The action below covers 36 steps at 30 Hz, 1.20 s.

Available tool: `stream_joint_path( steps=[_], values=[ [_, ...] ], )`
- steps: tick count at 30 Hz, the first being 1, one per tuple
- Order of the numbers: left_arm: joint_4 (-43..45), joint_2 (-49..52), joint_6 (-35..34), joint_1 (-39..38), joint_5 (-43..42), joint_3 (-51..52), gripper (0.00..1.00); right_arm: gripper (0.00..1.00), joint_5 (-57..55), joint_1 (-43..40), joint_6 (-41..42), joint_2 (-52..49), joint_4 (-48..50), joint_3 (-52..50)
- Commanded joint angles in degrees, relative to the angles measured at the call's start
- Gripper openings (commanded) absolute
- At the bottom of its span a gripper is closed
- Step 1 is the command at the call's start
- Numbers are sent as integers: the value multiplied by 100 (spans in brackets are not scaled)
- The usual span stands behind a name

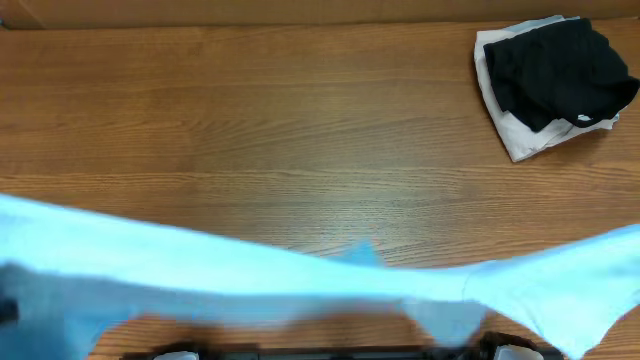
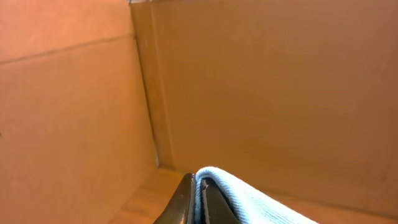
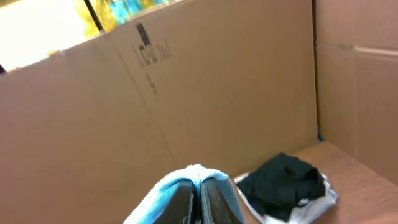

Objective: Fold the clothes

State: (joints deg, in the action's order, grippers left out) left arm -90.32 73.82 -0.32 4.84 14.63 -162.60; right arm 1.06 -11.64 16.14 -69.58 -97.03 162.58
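The light sky-blue T-shirt (image 1: 300, 280) hangs stretched in the air across the whole front of the overhead view, above the wooden table (image 1: 300, 120). No print shows on it. My left gripper (image 2: 200, 200) is shut on an edge of the T-shirt (image 2: 249, 196), cloth pinched between the fingers. My right gripper (image 3: 198, 198) is shut on another edge of the T-shirt (image 3: 163, 190), cloth draped over both fingers. The grippers' fingers are outside the overhead view.
A black folded garment (image 1: 558, 68) lies on a white folded garment (image 1: 520, 138) at the table's far right; both show in the right wrist view (image 3: 283, 183). Cardboard walls (image 2: 261, 87) stand around the table.
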Motion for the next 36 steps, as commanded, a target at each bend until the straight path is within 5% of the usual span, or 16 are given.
stream_joint_path(
  steps=[1, 8, 15, 26, 31, 36],
  values=[
    [131, 706, -98, 11, 232, 387, 4, 4, 48, -44, -188, -544, 168, -468],
    [546, 2293, 68, 13, 229, 584, 4, 4, 680, -42, -470, -1600, 1108, -1346],
    [2050, 3969, 166, 85, 133, 581, 4, 4, 957, 352, -573, -3355, 2723, -1445],
    [4052, 4306, 258, 125, -505, 273, 4, 4, 949, 575, -555, -3866, 4990, -1158],
    [3960, 4306, 404, 125, -555, 52, 4, 4, 933, 546, -664, -3866, 4968, -1025],
    [2903, 4317, 527, 190, -551, 299, 4, 4, 938, 546, -822, -3941, 4319, -1202]
  ],
)
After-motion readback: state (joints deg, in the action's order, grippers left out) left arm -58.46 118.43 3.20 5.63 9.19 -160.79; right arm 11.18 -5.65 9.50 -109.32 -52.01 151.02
